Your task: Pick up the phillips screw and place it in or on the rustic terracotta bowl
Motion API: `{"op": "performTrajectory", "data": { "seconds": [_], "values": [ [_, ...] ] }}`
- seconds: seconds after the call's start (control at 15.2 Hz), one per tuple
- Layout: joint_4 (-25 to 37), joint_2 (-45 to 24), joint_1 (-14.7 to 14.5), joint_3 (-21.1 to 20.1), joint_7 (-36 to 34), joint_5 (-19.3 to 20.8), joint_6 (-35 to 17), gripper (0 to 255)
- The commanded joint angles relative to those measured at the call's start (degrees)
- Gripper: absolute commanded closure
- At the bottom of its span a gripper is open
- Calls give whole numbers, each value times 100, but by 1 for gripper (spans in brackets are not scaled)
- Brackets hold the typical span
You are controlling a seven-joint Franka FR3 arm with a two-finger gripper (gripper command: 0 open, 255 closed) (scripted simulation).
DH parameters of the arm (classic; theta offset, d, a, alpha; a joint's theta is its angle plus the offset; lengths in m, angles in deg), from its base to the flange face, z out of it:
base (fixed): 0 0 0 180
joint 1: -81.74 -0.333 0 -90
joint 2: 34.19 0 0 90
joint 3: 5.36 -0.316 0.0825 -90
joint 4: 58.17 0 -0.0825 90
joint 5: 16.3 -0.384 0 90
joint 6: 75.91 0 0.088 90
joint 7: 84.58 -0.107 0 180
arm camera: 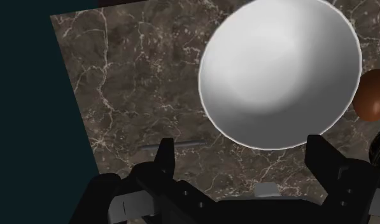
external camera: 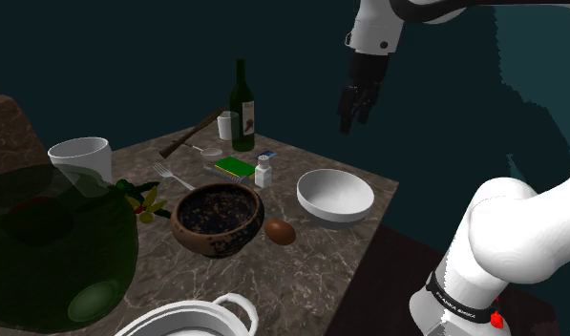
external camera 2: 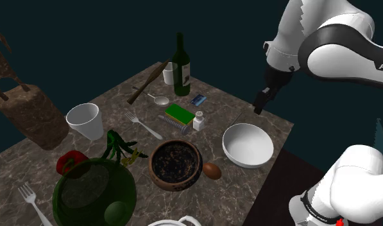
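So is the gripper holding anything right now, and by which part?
Nothing is held. The gripper is open above the table, its fingers apart with nothing between them; the thin grey screw lies on it beside the green sponge.

The arm (external camera: 521,224) is white, with rounded links and dark joint rings. A black band (external camera: 459,302) carries white lettering; a red mark (external camera: 497,320) sits just beside it. The gripper (external camera: 350,118) is all black.
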Motion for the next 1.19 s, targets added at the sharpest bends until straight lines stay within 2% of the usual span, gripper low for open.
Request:
{"op": "performTrajectory", "data": {
  "seconds": [0.0, 0.59, 1.12],
  "values": [
    [0, 0, 0, 0, 0, 0, 0, 0],
    [1133, -2141, -173, -318, -163, -81, -647, 0],
    [2622, -4069, -319, -564, -332, 15, -759, 0]
  ]
}}
